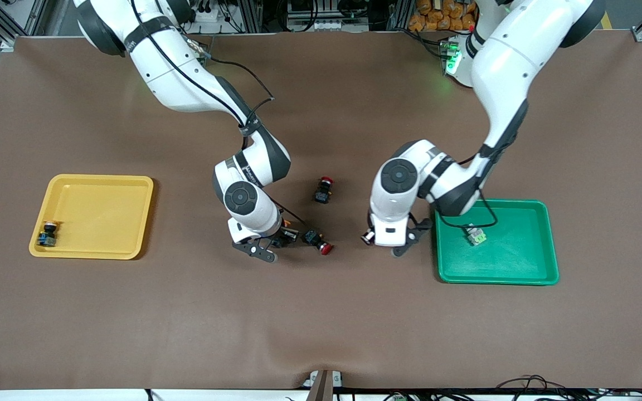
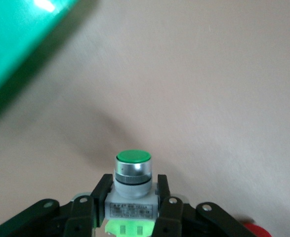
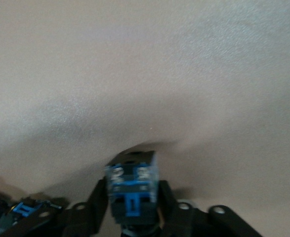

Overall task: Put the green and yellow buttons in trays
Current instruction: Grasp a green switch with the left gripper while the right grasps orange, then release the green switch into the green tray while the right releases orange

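Observation:
My left gripper [image 1: 375,238] hangs low over the table beside the green tray [image 1: 544,245], shut on a green button [image 2: 132,157] with a whitish body. A second green button [image 1: 476,236] lies in that tray. My right gripper [image 1: 281,239] is down at the table's middle, its fingers [image 3: 96,197] closing around a dark-bodied button with a blue insert [image 3: 132,182]; an orange cap shows on this yellow button [image 1: 288,236] in the front view. Toward the right arm's end, the yellow tray [image 1: 98,184] holds another yellow button [image 1: 49,234].
A red-capped dark button [image 1: 321,245] lies right beside the right gripper, on the side toward the left arm. A second red-capped button [image 1: 324,189] stands farther from the front camera, between the two arms. A brown mat covers the table.

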Tool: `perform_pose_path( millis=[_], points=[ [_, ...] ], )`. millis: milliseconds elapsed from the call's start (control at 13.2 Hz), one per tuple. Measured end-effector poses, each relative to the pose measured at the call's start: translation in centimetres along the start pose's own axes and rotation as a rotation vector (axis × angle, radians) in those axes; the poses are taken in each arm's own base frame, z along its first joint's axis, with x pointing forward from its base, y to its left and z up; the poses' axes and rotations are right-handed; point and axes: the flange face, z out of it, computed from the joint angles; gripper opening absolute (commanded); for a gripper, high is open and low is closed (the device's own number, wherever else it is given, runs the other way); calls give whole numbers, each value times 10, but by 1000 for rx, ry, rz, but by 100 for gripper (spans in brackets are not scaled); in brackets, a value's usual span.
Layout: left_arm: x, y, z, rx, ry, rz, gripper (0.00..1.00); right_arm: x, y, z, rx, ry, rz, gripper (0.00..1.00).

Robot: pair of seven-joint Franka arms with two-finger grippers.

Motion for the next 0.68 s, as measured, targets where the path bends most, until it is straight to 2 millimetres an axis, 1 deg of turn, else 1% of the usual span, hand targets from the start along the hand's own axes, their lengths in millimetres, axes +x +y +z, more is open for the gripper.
perform_pose_path(
  millis=[151, 226, 302, 377, 453, 528, 604, 679],
  points=[
    [31, -13, -12, 20, -8, 36, 0, 5, 1, -8, -2, 3, -16, 9],
    [48, -21, -17, 25, -21, 53, 0, 9, 1, -17, -4, 5, -40, 9],
    [69, -31, -23, 29, -38, 70, 0, 18, 3, -35, -4, 11, -66, 9],
    [92, -44, -28, 36, -56, 88, 0, 31, 10, -59, -7, 11, -86, 10],
    [116, -58, -32, 43, -73, 101, 0, 49, 25, -90, -16, 2, -94, 10],
    [138, -73, -35, 51, -89, 113, 0, 71, 47, -124, -25, -9, -98, 10],
    [158, -87, -36, 58, -101, 125, 0, 95, 77, -158, -29, -17, -107, 10],
    [172, -98, -35, 63, -109, 136, 0, 119, 112, -187, -36, -33, -123, 10]
  ],
)
